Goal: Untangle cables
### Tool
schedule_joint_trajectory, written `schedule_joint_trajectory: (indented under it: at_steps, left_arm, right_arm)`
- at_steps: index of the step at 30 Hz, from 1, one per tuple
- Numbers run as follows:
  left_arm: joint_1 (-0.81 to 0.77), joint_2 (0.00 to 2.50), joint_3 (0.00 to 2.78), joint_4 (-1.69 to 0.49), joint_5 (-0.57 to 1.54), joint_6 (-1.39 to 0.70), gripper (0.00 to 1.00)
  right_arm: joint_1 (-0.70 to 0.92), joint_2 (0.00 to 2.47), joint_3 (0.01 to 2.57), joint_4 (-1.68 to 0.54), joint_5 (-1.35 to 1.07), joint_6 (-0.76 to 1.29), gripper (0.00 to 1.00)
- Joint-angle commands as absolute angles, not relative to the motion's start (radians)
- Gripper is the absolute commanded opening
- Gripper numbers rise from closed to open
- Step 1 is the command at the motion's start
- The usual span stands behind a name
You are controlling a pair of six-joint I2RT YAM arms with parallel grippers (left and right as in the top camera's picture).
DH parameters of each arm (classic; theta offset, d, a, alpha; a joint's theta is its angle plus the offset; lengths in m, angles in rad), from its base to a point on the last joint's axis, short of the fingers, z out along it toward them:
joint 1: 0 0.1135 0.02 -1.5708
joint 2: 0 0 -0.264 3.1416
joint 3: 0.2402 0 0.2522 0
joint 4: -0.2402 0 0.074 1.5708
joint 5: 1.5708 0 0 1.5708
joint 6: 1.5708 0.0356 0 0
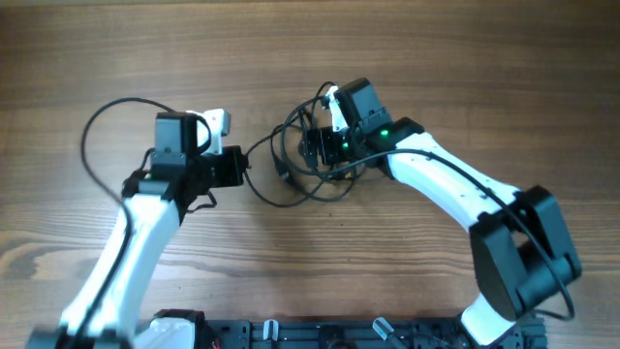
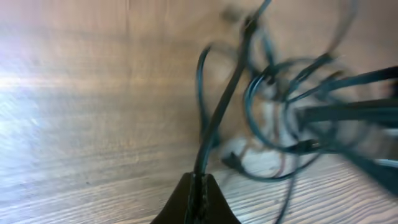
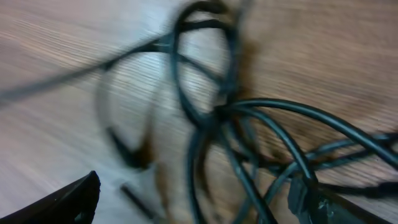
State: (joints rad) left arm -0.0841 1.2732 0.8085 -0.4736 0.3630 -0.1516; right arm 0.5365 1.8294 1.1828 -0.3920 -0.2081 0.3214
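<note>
The left gripper (image 2: 198, 194) is clenched on one thin black strand of the cables (image 1: 295, 170). The strand rises from between its closed jaws and runs off to the tangle. The right gripper (image 3: 199, 199) is released. Its dark fingers (image 3: 68, 202) are spread wide, with loops lying between them and nothing pinched. The tangle sits about mid-surface on the table (image 1: 436, 58), between the two grippers. The right one is low over it and the left one just beside its left side. If the left arm pulls while nothing pins the heap, the whole tangle would likely drag along the wood, and the crossing could cinch tighter instead of opening. If the right gripper closes here, it may catch several loops at once. The held strand is slim and looks slick, so it could slip free. The cords are smooth, rubbery-looking and round. They curl into overlapping loops that meet at one dense crossing. Both wrist views are blurred, so plugs are hard to pick out. The table is matte brown wood with straight grain and a pale glare patch.
</note>
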Motion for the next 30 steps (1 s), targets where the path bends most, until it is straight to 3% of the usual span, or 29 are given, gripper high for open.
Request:
schedule_joint_trajectory:
  at_steps: [1, 11, 26, 28, 30]
  left_arm:
    - [-0.082, 1.093, 0.817, -0.471, 0.256, -0.239, 0.04]
    - [0.016, 0.793, 0.817, -0.471, 0.207, -0.331, 0.04]
    - [0.345, 0.719, 0.817, -0.588, 0.275, -0.609, 0.04]
    - [0.342, 0.726, 0.817, -0.588, 0.335, -0.561, 0.1]
    - [0.331, 0.746, 0.817, -0.592, 0.437, -0.479, 0.24]
  right_arm:
    - [0.515, 1.885, 1.17, -0.416, -0.06, 0.29, 0.99]
    - [0.411, 1.942, 1.17, -0.443, -0.052, 0.318, 0.71]
    - [0.197, 1.949, 1.17, -0.495, -0.075, 0.339, 0.72]
    - [0.189, 1.949, 1.17, -0.492, -0.183, 0.284, 0.78]
    - [0.19, 1.949, 1.17, -0.493, -0.282, 0.225, 0.8]
